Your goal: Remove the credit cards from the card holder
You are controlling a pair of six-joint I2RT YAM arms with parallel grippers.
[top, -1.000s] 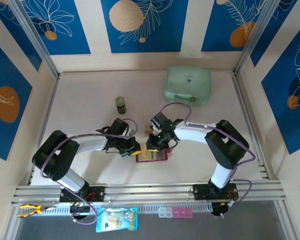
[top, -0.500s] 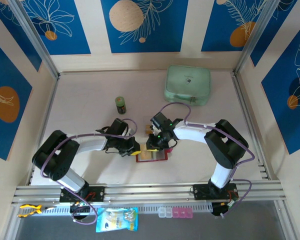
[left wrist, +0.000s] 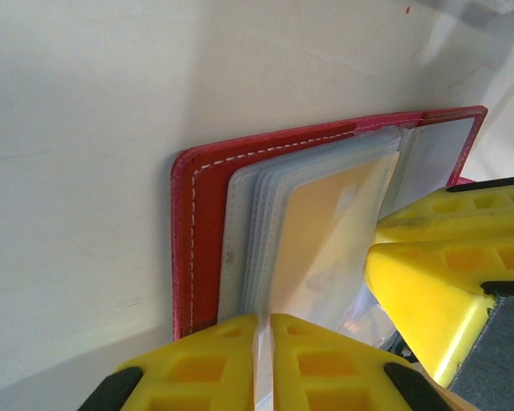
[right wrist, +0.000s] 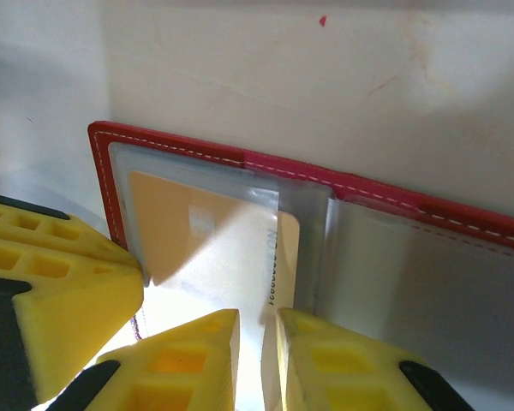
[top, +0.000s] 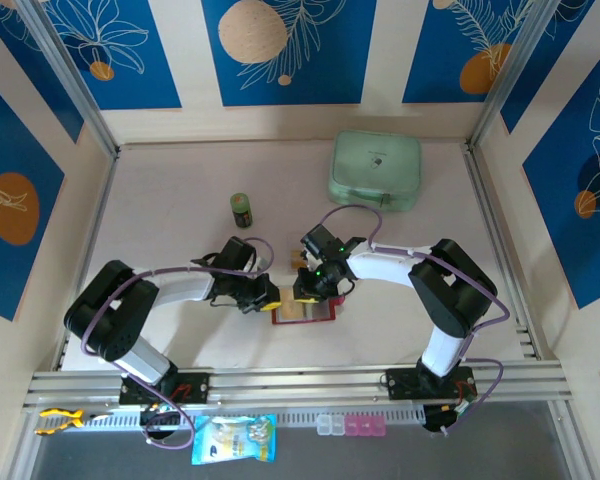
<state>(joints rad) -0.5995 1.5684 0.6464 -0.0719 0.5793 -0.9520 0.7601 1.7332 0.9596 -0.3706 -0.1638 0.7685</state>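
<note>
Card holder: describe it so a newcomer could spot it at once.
On the pale table, look near the front edge, between the left gripper and right gripper. The card holder lies open there: small, red, with clear sleeves, unlike the larger mint-green case at the back.

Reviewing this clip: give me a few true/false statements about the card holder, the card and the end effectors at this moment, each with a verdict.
1. The card holder lies open on the table. True.
2. The tan-orange card lies loose on the table. False: it sits in a clear sleeve of the holder.
3. The mint-green case sits at the far side, apart from both arms. True.
4. Both end effectors are wide open. False: the left end effector pinches a sleeve, and the right end effector is only part open around the card's edge.
</note>
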